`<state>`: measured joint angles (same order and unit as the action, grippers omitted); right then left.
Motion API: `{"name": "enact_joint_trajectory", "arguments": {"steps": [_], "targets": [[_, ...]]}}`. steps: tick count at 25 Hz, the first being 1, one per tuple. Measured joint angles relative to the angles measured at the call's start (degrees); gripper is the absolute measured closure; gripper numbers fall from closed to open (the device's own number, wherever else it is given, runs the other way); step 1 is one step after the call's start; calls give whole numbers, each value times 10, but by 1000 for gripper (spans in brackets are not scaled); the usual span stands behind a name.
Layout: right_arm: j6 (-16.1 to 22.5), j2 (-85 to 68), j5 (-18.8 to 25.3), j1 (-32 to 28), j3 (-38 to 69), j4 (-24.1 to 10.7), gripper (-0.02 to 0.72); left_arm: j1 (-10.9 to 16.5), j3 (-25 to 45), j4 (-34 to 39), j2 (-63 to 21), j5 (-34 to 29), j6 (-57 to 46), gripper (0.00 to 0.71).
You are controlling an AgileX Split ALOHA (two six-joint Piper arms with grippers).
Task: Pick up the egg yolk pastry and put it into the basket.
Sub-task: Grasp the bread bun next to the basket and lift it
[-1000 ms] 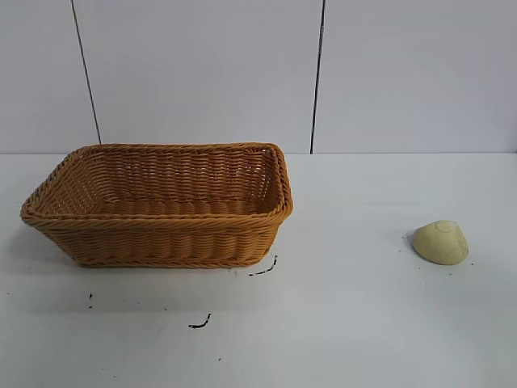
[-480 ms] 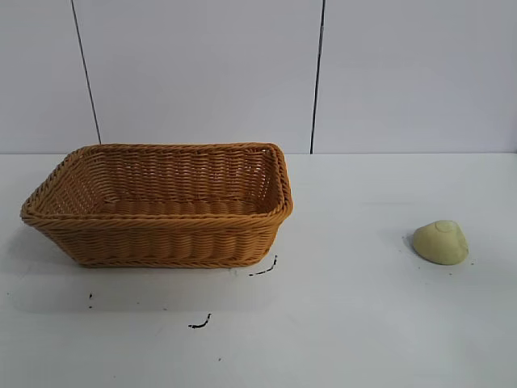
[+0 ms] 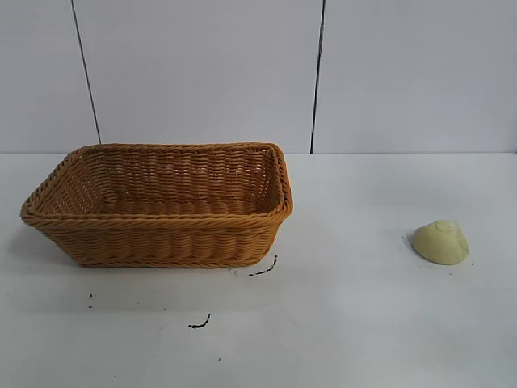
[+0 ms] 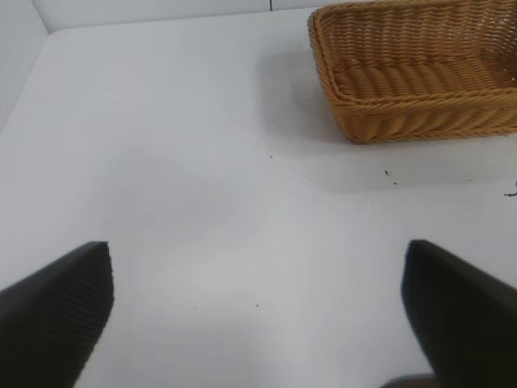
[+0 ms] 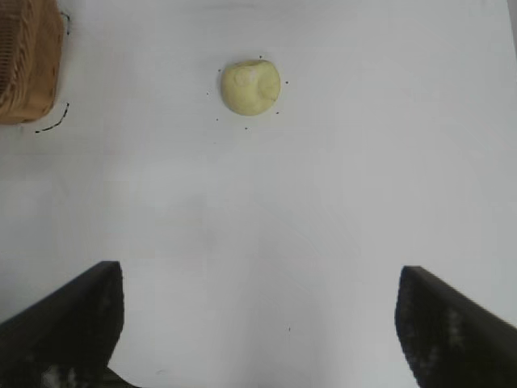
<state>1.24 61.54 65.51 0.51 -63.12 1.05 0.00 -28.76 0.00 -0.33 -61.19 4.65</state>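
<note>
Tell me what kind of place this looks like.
Probably a lab test bench: a bare white table with pen marks, plain white panel walls, and only a wicker basket and an egg yolk pastry set out.

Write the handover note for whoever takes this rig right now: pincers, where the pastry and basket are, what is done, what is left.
Left pincer: open, empty, above bare table, basket ahead of it.
Right pincer: open, empty, above the table with the pastry ahead of it, not touching.
Egg yolk pastry: on the table at the exterior view's right, well apart from the basket.
Basket: upright at that view's left, nothing seen inside.
Done: nothing; no grasp yet.
Left: grasp the pastry, likely with the right arm, carry it over and release it into the basket.
</note>
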Motion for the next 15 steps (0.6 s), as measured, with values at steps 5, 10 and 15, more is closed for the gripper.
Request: {"name": "enact_joint_trajectory", "arguments": {"steps": [5,10,15], "targets": [[-1,159,3,0,-100,0,49,0,0,0,0,0,0,14],[-18,292,12,0,-181,0,49,0,0,0,0,0,0,14],[-20,379,1,0,-225,0,50,0,0,0,0,0,0,14]]}}
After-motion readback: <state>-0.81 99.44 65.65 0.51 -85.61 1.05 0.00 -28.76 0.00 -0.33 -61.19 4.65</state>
